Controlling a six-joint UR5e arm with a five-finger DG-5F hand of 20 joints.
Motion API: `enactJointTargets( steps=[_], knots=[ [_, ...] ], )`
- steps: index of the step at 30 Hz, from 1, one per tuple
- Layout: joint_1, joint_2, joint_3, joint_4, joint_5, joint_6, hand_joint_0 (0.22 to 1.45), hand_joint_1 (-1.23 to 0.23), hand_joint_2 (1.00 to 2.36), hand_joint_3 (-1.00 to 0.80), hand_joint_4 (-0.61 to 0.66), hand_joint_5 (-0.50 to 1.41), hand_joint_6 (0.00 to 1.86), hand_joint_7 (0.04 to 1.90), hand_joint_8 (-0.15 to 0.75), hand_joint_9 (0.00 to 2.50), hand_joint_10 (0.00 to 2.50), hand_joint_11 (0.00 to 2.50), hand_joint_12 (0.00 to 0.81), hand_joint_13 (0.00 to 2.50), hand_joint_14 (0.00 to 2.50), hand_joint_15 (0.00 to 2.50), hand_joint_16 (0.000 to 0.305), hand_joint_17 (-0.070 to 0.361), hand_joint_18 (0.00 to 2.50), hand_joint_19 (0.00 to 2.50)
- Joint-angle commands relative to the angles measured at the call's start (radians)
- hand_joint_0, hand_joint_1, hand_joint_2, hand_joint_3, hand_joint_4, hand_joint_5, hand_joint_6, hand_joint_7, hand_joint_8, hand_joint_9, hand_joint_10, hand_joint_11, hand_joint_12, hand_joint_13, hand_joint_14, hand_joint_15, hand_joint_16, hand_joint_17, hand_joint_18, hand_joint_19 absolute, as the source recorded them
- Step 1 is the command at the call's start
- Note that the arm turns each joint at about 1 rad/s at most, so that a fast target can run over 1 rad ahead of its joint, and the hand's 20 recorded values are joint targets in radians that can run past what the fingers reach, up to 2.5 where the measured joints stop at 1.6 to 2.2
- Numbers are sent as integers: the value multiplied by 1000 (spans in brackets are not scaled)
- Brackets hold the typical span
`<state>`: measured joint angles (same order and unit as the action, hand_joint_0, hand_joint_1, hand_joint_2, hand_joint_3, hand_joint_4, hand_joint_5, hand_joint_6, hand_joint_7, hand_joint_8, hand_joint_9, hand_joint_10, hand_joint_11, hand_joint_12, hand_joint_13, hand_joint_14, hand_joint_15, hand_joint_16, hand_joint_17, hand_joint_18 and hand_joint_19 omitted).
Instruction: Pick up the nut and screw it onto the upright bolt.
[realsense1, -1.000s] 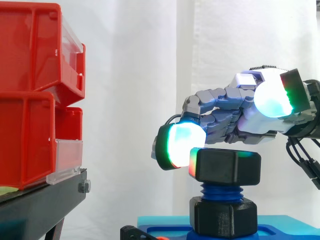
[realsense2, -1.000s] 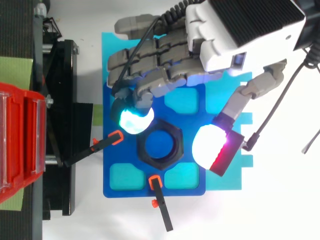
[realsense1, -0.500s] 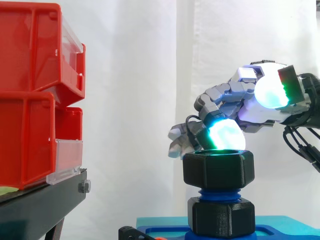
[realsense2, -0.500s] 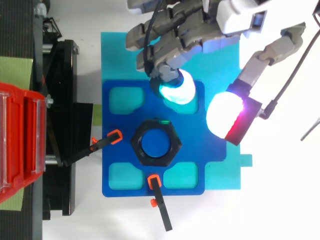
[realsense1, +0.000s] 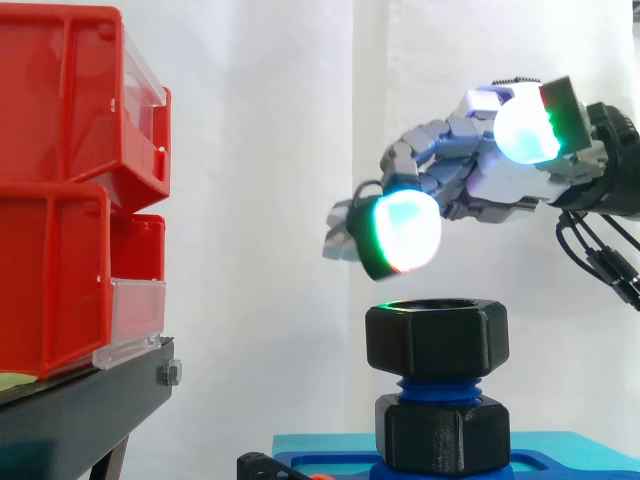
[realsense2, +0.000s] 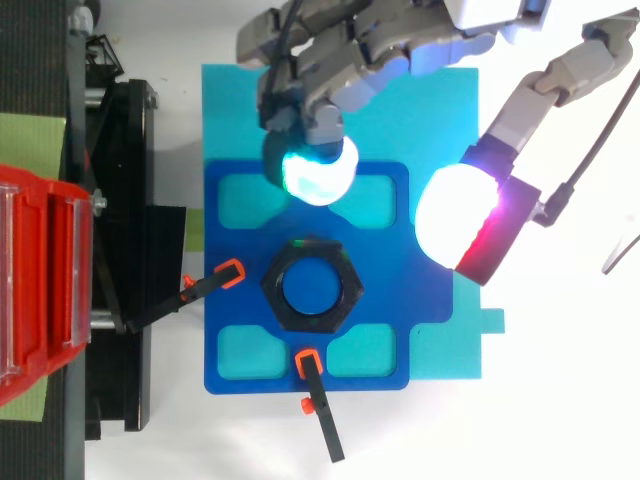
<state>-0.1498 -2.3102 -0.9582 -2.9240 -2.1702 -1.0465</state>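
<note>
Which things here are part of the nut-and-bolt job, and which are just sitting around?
Job: black nut, blue bolt, hand, blue base plate.
Sitting around: red bins, black stand.

1. The hand (realsense1: 500, 185) was built of grey, segmented fingers (realsense2: 350, 60) joined to a white, boxy palm housing.
2. Its thick rounded pads (realsense1: 400, 232) glowed cyan-white, edged green and red, with black backings.

Bright, even light, soft shadows, glare around the glowing fingers (realsense1: 400, 232).
</note>
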Motion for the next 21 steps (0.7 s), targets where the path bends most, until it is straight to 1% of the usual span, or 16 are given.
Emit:
enactJointTargets(
  steps=[1, 2, 4, 6, 7, 8, 10, 11, 13, 14, 15, 18, 19, 21],
  knots=[
    [7, -2, 2, 16, 3, 0, 464, -262, 1000, -500, 182, -162, 502, 664, 209, 502, 0, 0, 321, 293, 0, 0, 42, 94, 29, 0],
    [12, -2, 2, 26, 6, 2, 461, -255, 1000, -500, 172, -168, 501, 645, 208, 483, 0, 0, 324, 271, 0, 0, 42, 96, 11, 0],
    [13, -2, 2, 29, 7, 3, 459, -249, 1000, -500, 163, -176, 501, 621, 201, 443, 0, 0, 326, 249, 0, 0, 44, 98, 0, 0],
    [22, -2, -5, 39, 15, 8, 456, -231, 1000, -500, 145, -185, 501, 596, 199, 401, 0, 0, 330, 226, 0, 0, 45, 101, 0, 0],
    [29, -2, -17, 48, 21, 9, 455, -224, 1000, -500, 145, -187, 501, 595, 199, 388, 0, 0, 332, 219, 0, 0, 46, 103, 0, 0],
    [30, -2, -21, 54, 26, 9, 454, -218, 1000, -500, 139, -190, 501, 588, 198, 369, 0, 0, 335, 208, 0, 0, 46, 104, 0, 0],
    [36, -2, -39, 69, 32, 14, 454, -203, 1000, -500, 134, -192, 501, 585, 195, 327, 0, 0, 336, 186, 0, 0, 47, 105, 0, 0],
    [41, -2, -59, 92, 38, 22, 453, -200, 1000, -500, 134, -193, 501, 583, 195, 324, 0, 0, 336, 180, 0, 0, 47, 105, 0, 0],
    [45, -2, -82, 124, 47, 31, 450, -185, 1000, -500, 128, -196, 501, 578, 194, 280, 0, 0, 341, 164, 0, 0, 48, 107, 0, 0],
    [45, -2, -82, 124, 47, 31, 449, -183, 1000, -500, 126, -197, 501, 578, 194, 263, 0, 0, 342, 156, 0, 0, 48, 108, 0, 0],
    [49, -2, -100, 147, 49, 37, 447, -177, 1000, -500, 124, -199, 501, 580, 192, 251, 0, 0, 342, 151, 0, 0, 48, 109, 0, 0],
    [49, -2, -126, 183, 49, 49, 445, -172, 1000, -500, 121, -201, 501, 578, 192, 238, 0, 0, 345, 143, 0, 0, 49, 110, 0, 0],
    [50, -2, -142, 200, 49, 56, 446, -171, 1000, -500, 124, -201, 501, 581, 192, 238, 0, 0, 346, 140, 0, 0, 49, 110, 0, 0],
    [49, -2, -143, 200, 47, 57, 445, -170, 1000, -500, 124, -201, 501, 584, 192, 231, 0, 0, 347, 138, 0, 0, 49, 110, 0, 0]
  ],
)
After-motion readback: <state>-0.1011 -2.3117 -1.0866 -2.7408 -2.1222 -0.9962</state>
